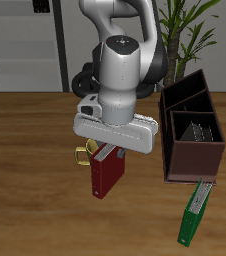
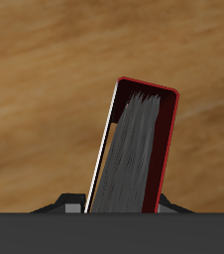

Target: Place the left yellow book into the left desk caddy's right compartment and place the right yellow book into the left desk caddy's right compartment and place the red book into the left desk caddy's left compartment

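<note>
The red book (image 1: 107, 174) hangs upright from my gripper (image 1: 111, 152), which is shut on its upper end just above the wooden table. In the wrist view the red book (image 2: 136, 149) runs away from my gripper (image 2: 119, 207), showing its dark red cover, a white page edge and a grey streaked face. Only the fingertips (image 2: 72, 207) show beside it. Off to the side stands the left desk caddy (image 1: 193, 160), dark brown with a partition. The two yellow books (image 1: 198, 131), grey-covered, stand in its compartment nearer the table's front edge. The farther compartment (image 1: 185, 97) looks empty.
A long green book (image 1: 195, 212) lies flat on the table in front of the caddy. A small yellow object (image 1: 82, 153) peeks out from behind my gripper. A potted plant (image 1: 190, 35) stands behind the caddy.
</note>
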